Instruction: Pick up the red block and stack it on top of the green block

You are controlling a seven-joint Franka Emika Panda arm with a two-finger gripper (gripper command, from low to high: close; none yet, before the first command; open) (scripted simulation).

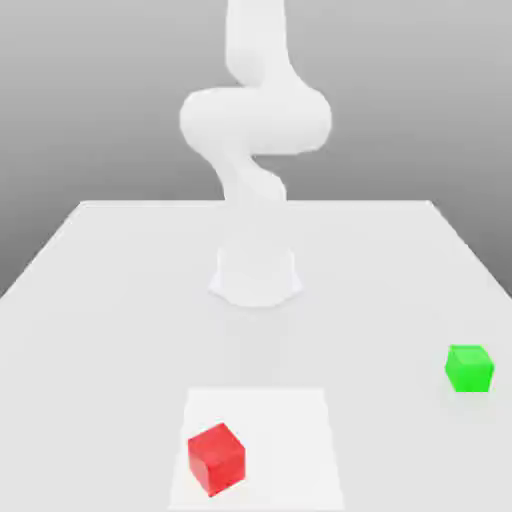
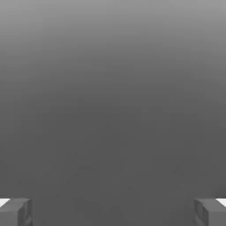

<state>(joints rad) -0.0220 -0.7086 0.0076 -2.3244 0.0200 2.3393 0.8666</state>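
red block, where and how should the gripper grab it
Probably best from above, fingers on two opposite upright faces of the red block: it looks like a cube sitting flat, turned at an angle to the white sheet, so the gripper should turn to match.

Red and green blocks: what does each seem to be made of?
Red block: perhaps painted wood or plastic, fairly matt; its faces show flat colour without grain.
Green block: possibly plastic, smooth; its faces are bright, even and unmarked.

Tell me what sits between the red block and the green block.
In the exterior view, nothing stands between the red block and the green block: just part of the white square and bare tabletop.
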